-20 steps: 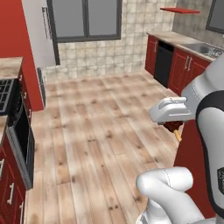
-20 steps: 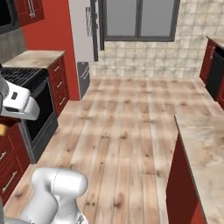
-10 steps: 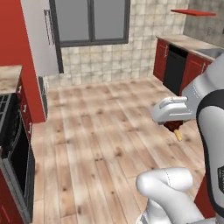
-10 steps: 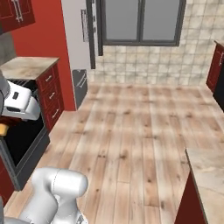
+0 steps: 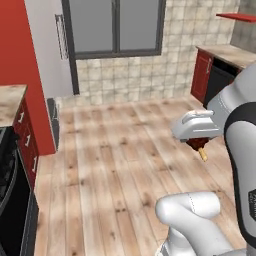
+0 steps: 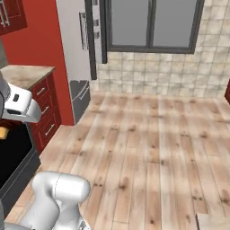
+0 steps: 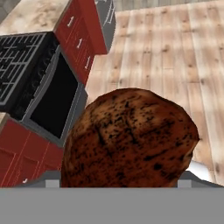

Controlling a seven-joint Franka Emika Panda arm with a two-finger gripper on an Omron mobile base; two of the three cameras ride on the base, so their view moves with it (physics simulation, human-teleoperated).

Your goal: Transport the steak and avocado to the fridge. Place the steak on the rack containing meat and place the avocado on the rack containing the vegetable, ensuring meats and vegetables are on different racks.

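My gripper (image 5: 198, 143) is shut on the steak (image 7: 131, 141), a dark reddish-brown lump with the fingers showing at either side in the hand view. In the left base view the steak (image 5: 198, 145) hangs under the white hand with its tan stub pointing down. That stub (image 6: 3, 133) also peeks out at the left edge of the right base view. The fridge (image 6: 74, 49) stands ahead by the red wall, door open, with its silver bar handle (image 5: 60, 36) showing. The avocado and both racks are out of view.
A black stove and oven (image 7: 46, 94) sits below the hand, with red drawers (image 7: 83, 37) and a stone counter (image 6: 24, 75) beside it. Wooden floor (image 6: 152, 148) stretches to the tiled wall and window (image 5: 117, 25). A dark dishwasher (image 5: 220, 80) stands at the right.
The base has driven and turned, so the whole scene shifted: the fridge and window are nearer and more central. The steak stays in the gripper.
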